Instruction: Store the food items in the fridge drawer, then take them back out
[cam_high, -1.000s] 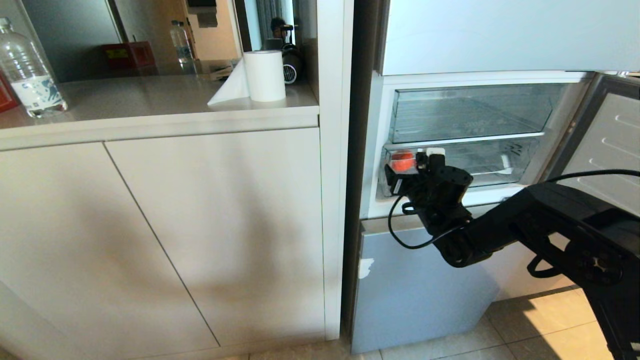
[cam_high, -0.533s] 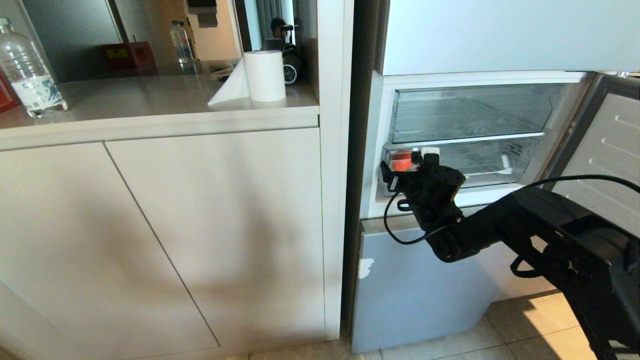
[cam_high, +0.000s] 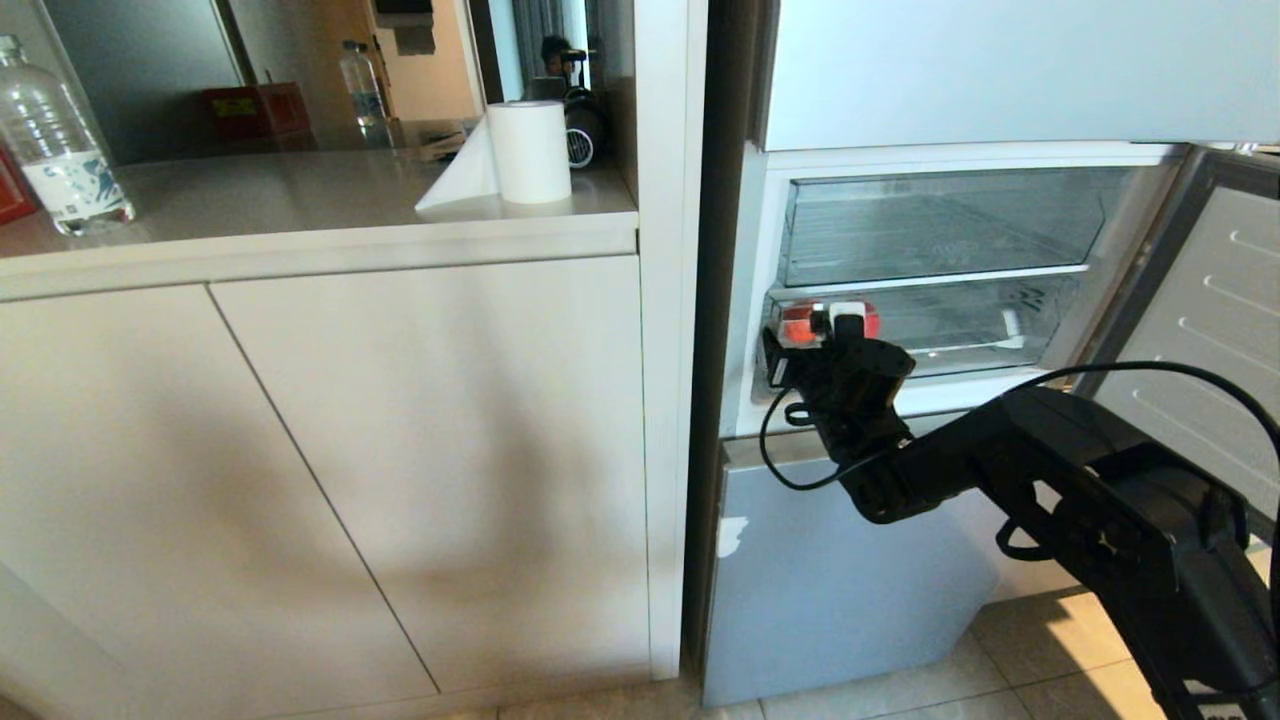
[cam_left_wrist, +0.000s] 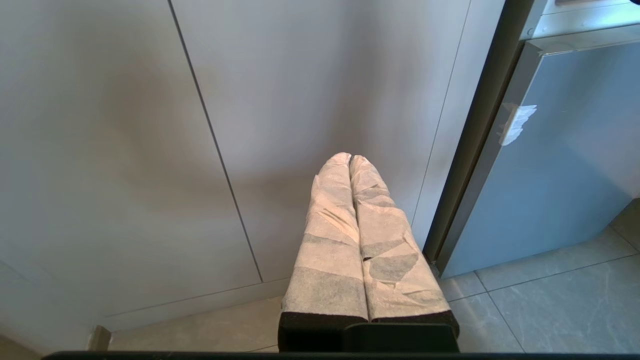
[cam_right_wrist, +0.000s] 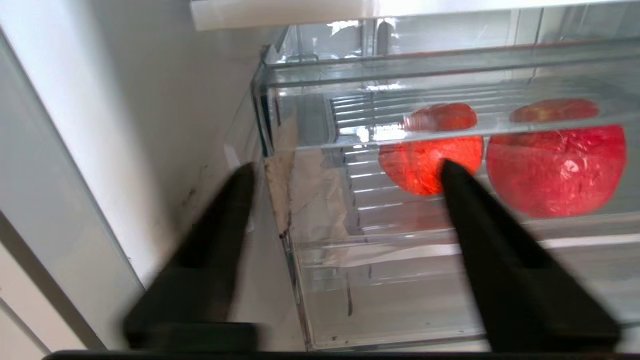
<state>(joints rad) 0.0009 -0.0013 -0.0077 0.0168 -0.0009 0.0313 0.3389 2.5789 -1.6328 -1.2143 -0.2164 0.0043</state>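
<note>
A: Status? Two red fruits (cam_right_wrist: 555, 170) lie inside the fridge drawer (cam_right_wrist: 320, 280), behind its clear front wall — storing looks done.

B: Right pincer (cam_right_wrist: 345, 210) spread, empty, at the drawer's left front corner. Left pincer (cam_left_wrist: 350, 165) pressed together, parked by the cabinet. Retrieval is not yet done.

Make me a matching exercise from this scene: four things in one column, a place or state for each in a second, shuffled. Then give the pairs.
Things
1. right gripper
2. left gripper
3. paper towel roll
4. red fruits

Places or states
A. on the counter, beside the fridge
B. inside the clear fridge drawer
C. fingers together, facing the cabinet door
D. fingers apart, in front of the drawer

Pairs: 1-D, 2-C, 3-A, 4-B
</note>
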